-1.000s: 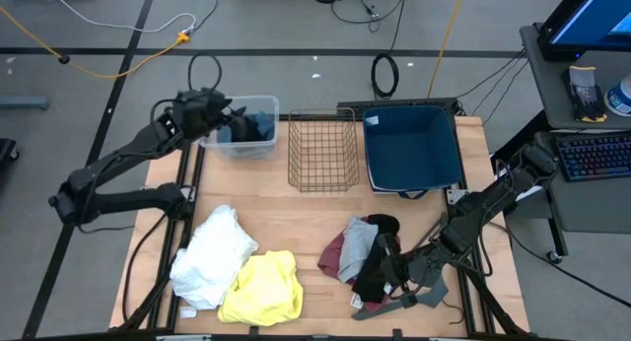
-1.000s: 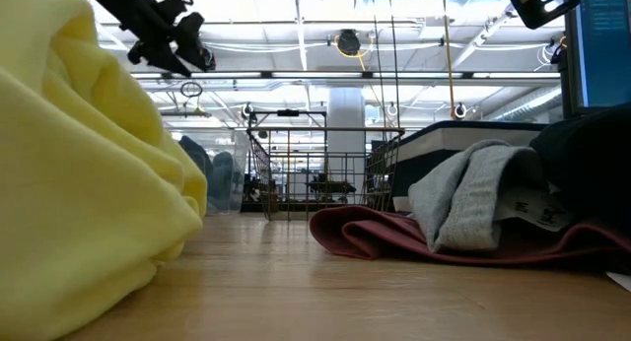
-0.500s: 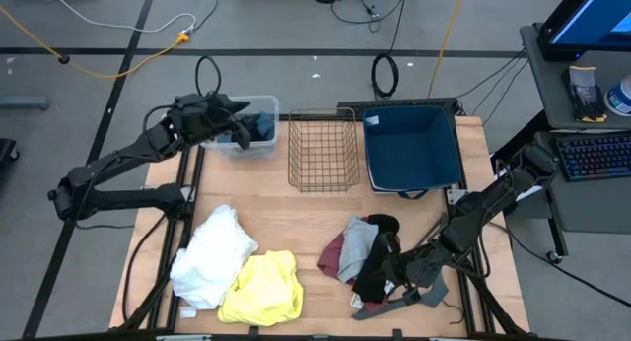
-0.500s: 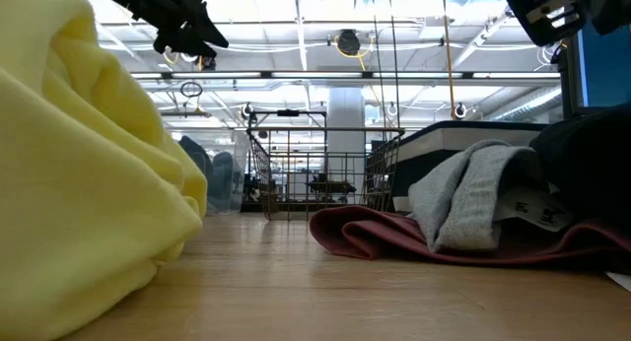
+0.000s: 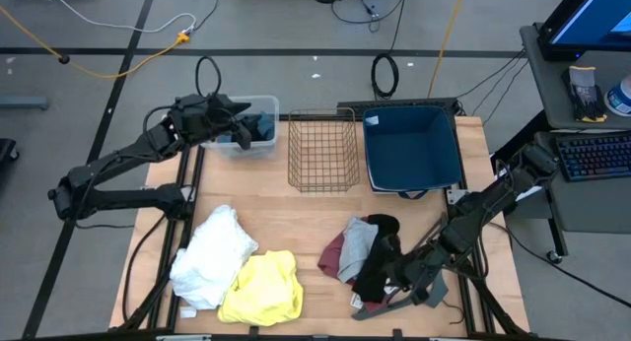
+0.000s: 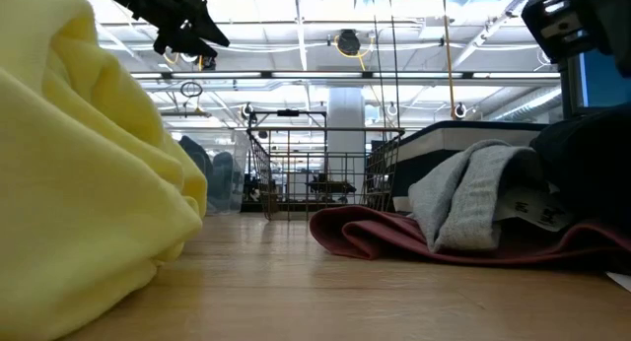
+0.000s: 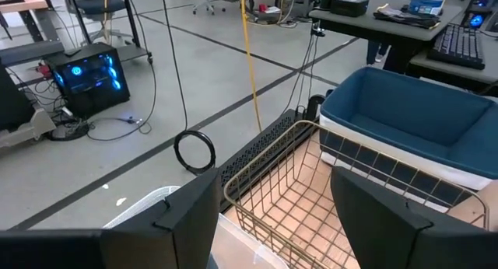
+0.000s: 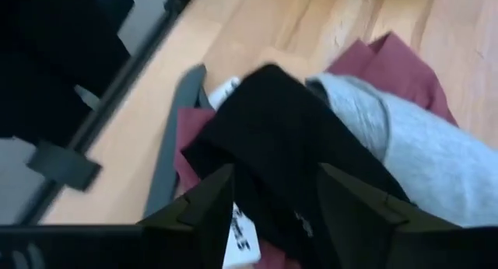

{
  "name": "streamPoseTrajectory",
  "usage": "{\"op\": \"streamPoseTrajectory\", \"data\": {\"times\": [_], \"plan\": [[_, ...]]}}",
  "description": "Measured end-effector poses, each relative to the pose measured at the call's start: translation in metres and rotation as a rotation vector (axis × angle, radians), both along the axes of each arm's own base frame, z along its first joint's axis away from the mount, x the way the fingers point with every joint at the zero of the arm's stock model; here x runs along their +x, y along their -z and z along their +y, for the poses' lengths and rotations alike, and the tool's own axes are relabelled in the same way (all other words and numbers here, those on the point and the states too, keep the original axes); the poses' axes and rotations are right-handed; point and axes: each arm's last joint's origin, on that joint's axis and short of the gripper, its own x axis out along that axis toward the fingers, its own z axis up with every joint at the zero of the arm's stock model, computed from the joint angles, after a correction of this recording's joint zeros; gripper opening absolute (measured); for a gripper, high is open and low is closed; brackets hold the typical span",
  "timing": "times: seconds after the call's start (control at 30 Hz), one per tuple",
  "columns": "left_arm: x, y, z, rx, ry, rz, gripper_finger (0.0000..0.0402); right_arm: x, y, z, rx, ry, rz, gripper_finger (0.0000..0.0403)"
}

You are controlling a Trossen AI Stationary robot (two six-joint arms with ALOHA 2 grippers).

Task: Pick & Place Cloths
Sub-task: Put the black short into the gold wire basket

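Right end effector [image 8: 268, 211], fingers apart, hovers over the black cloth [image 8: 292, 156], which half hides the maroon cloth [image 8: 393, 63] and grey cloth [image 8: 424, 160].

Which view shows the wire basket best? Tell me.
The high view: the whole wire basket shows from above, between the clear bin and the blue bin. The low view shows it far off, the left wrist only part; the right wrist misses it.
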Motion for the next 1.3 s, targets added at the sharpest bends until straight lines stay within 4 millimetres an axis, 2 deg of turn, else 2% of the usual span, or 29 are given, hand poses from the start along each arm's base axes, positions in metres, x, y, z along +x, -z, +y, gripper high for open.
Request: {"op": "streamPoseTrajectory", "data": {"times": [0.33, 0.67, 0.8, 0.97, 1.23, 1.3], "plan": [[0.000, 0.000, 0.000, -0.002, -0.001, -0.001, 0.0248, 0.000, 0.006, -0.004, -0.084, -0.021, 0.027, 0.0178], [0.000, 0.000, 0.000, -0.002, -0.001, 0.000, 0.0248, 0.012, 0.037, -0.001, -0.186, -0.026, 0.107, 0.0177], [0.000, 0.000, 0.000, -0.002, -0.001, 0.000, 0.0248, 0.013, 0.041, 0.000, -0.210, -0.042, 0.113, 0.0166], [0.000, 0.000, 0.000, -0.002, 0.000, 0.000, 0.0248, 0.014, 0.038, -0.001, -0.197, -0.028, 0.098, 0.0131], [0.000, 0.001, 0.000, -0.004, -0.001, 0.002, 0.0248, 0.016, 0.038, -0.002, -0.185, -0.016, 0.095, 0.0015], [0.001, 0.001, 0.000, -0.008, -0.002, -0.001, 0.0248, 0.016, 0.038, -0.002, -0.182, -0.015, 0.092, 0.0008]]}}
